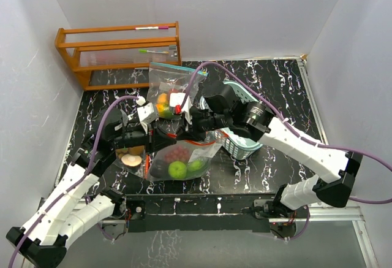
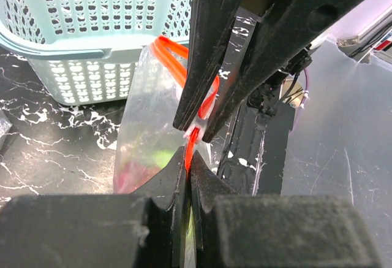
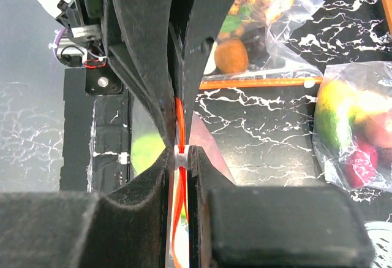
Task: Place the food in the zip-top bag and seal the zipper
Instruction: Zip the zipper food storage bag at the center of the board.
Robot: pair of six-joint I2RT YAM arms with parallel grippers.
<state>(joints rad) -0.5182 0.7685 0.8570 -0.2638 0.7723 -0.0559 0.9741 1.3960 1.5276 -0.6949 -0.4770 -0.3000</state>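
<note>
Black marbled table [image 1: 288, 96] bears the zip-top bag [image 2: 144, 108] with food [image 1: 177, 170] inside, left gripper [image 2: 187, 168] and right gripper [image 3: 179, 157] both clamped tight on its orange zipper [image 2: 171, 50], so sealing looks underway and calls next for a steady slide along the track.

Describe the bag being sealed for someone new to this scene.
On the black table, look left of the teal basket, toward the near edge. That bag holds a green fruit and dark grapes; only its orange zipper is pinched by the left gripper and right gripper.
</note>
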